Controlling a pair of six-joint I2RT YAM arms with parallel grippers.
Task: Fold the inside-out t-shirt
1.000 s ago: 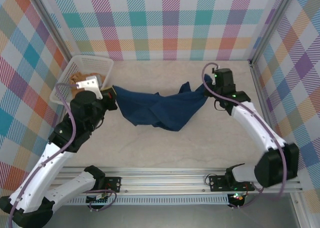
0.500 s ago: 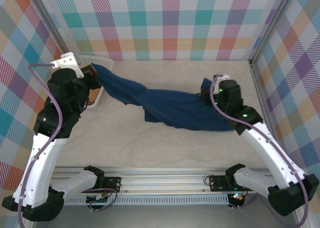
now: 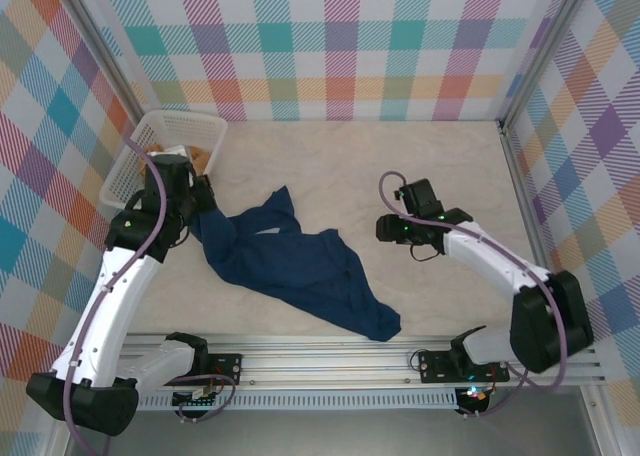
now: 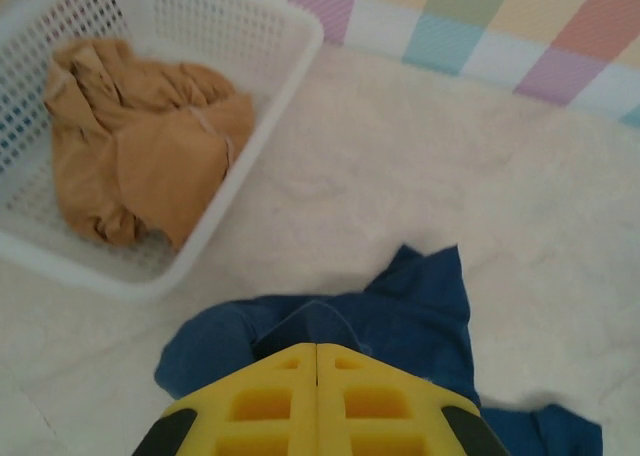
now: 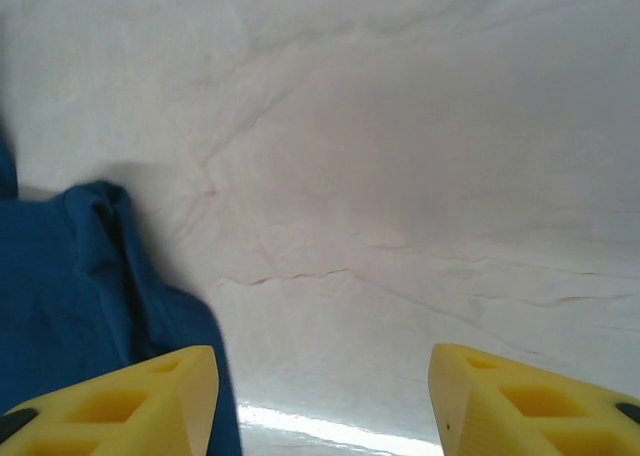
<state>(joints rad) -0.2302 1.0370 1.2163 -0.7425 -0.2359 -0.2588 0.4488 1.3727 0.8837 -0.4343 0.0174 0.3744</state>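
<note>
Left end effector (image 4: 317,352) pinches the t-shirt (image 3: 300,266) at one edge to anchor it; right end effector (image 5: 322,361) spread and empty, cloth just left, likely for a regrasp

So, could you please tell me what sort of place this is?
Probably a robotics lab test cell for cloth handling: plaid backdrop walls box in a table, and a navy t-shirt lies near a laundry basket.
</note>
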